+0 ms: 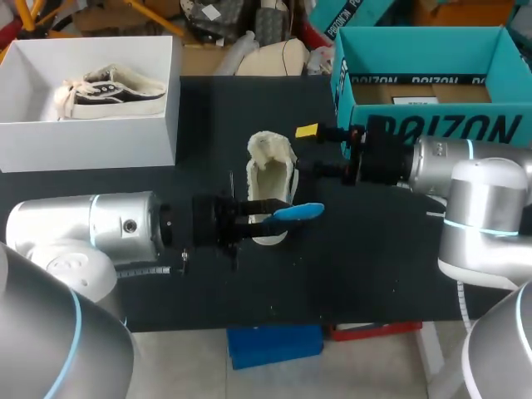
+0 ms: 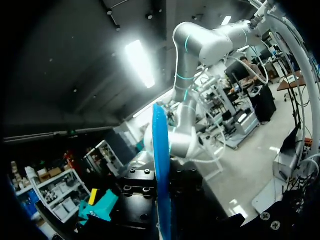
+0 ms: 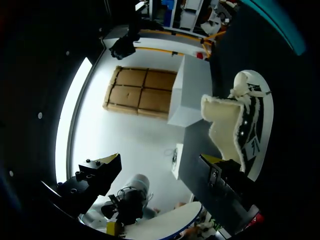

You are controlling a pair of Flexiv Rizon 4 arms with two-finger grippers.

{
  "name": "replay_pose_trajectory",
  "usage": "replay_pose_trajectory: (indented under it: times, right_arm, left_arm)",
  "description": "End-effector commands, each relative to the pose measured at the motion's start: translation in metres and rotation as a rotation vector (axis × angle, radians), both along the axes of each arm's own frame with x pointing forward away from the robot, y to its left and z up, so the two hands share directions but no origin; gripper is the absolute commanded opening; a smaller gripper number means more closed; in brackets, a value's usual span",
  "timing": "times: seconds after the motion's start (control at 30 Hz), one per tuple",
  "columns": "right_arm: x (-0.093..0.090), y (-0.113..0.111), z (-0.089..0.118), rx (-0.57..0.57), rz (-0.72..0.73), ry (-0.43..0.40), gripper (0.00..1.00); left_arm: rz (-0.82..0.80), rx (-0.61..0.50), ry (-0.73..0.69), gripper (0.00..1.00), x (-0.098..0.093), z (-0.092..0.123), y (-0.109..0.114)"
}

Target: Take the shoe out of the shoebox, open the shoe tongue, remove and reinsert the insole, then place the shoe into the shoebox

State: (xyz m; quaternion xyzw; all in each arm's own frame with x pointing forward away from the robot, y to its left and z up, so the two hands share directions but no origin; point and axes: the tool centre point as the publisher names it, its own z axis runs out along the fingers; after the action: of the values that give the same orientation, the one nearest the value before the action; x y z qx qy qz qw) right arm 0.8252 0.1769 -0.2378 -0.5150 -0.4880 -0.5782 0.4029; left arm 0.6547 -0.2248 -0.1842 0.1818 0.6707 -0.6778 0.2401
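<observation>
The shoe lies out of any box near the middle of the dark surface, its pale toe toward the robot and its fleecy lining spread open at the far end. The left arm comes in high from the left, and the left pincer is clenched on the blue insole, which sticks out past its fingers just beside the shoe's toe, clear of the shoe's inside. In the left wrist view the insole shows edge-on, a thin blue blade rising from between the dark finger blocks of that pincer. The right arm reaches in from the right, and the right pincer is released, its fingers spread wide with nothing between them. One yellow-tipped finger stands off the far end of the shoe and the other sits close against the shoe's side, though whether it touches cannot be told. From the right wrist view the right pincer is plainly gaping, and the shoe lies beside one finger rather than between the two, its woolly lining and laces turned toward the camera. The white shoebox is farther ahead. In the head view that white shoebox sits at the far left corner of the surface with a second shoe lying inside it. The teal shoebox stands open at the far right, just behind the right arm.
</observation>
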Motion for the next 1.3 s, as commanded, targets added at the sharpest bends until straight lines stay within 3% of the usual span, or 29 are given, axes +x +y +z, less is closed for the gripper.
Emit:
replay_pose_trajectory:
  times: [0.03,0.13,0.27,0.47,0.57,1.2,1.3]
  right_arm:
    - [0.0,0.002,0.0,-0.002,-0.003,0.001,1.0]
    - [0.0,0.002,0.0,-0.002,-0.003,0.001,1.0]
    - [0.0,0.002,0.0,-0.002,-0.003,0.001,1.0]
    - [0.0,0.002,0.0,-0.002,-0.003,0.001,1.0]
    - [0.0,0.002,0.0,-0.002,-0.003,0.001,1.0]
    - [0.0,0.002,0.0,-0.002,-0.003,0.001,1.0]
    - [0.0,0.002,0.0,-0.002,-0.003,0.001,1.0]
  left_arm:
    - [-0.006,-0.013,-0.063,0.0,-0.008,-0.001,0.002]
    - [-0.059,-0.058,-0.252,0.0,-0.029,-0.011,0.006]
    - [-0.118,-0.081,-0.47,0.0,-0.033,-0.03,0.011]
    - [-0.084,-0.002,-0.871,0.0,-0.025,-0.052,0.019]
    - [-0.072,0.099,-1.028,0.0,-0.022,-0.061,0.021]
    - [-0.077,0.116,-1.042,0.0,-0.021,-0.063,0.021]
    - [-0.126,0.113,-1.11,0.0,-0.026,-0.068,0.022]
